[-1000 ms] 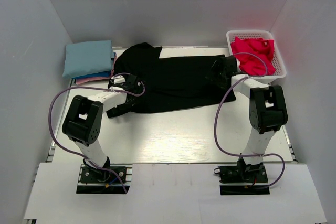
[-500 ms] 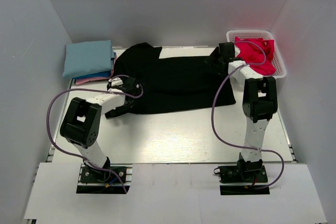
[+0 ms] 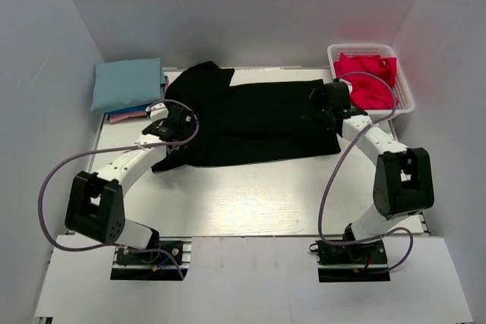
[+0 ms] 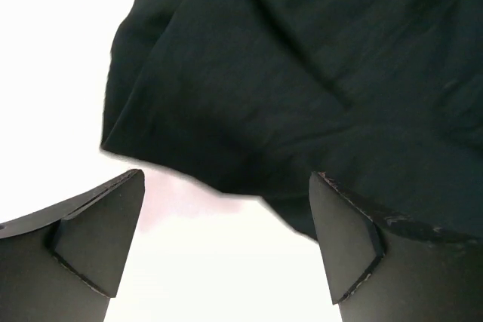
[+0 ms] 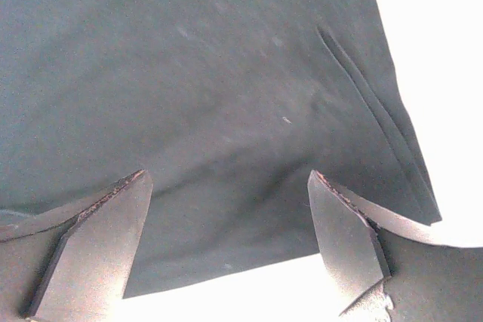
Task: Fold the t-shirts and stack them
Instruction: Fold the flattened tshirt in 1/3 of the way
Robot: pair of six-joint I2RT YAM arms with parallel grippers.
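Top view: a large black cloth t-shirt (image 3: 258,119) lies spread on the counter (image 3: 250,195), just beside the white plastic lattice basket (image 3: 364,46).

Left wrist: the left tool (image 4: 226,177) gapes wide and empty over the rumpled edge farthest from the basket.

Right wrist: the right tool (image 5: 226,175), also wide and empty, hangs over the hem nearest the basket. Both should probably pinch matching corners squarely.

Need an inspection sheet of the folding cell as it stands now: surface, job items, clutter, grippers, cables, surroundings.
Surface: pale table, no spills seen.
Job's things: black t-shirt spread unfolded across the far half. Light blue t-shirt folded at far left, on top of a blue t-shirt and a pink t-shirt. Red t-shirt crumpled in the white basket.
Clutter: nothing seen.
Grippers: left gripper open above the black t-shirt's near left edge. Right gripper open above its right end. Neither holds cloth.
Cables: purple cables loop loose along both arms.
Surroundings: plain grey walls on three sides.
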